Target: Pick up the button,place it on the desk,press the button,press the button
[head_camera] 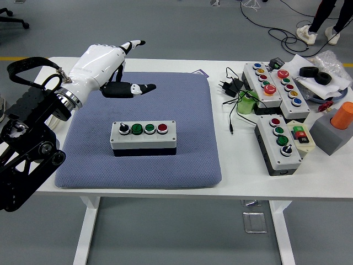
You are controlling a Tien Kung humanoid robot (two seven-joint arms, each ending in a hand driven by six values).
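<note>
A grey button box [144, 137] with a black knob, two green buttons and a red button lies on the blue cushion [182, 99], toward its front. My left hand [118, 69], white with black fingertips, hangs high above the cushion's back left part. Its fingers are spread and hold nothing. It is well clear of the box. My right arm does not show.
More button boxes [278, 143] [270, 83] lie at the right, with a black plug and cable [230, 88], a green object [246, 103] and an orange cylinder on a grey block [335, 130]. A white dish [27, 118] sits partly hidden behind my left arm. A person's legs [325, 16] stand at the top right.
</note>
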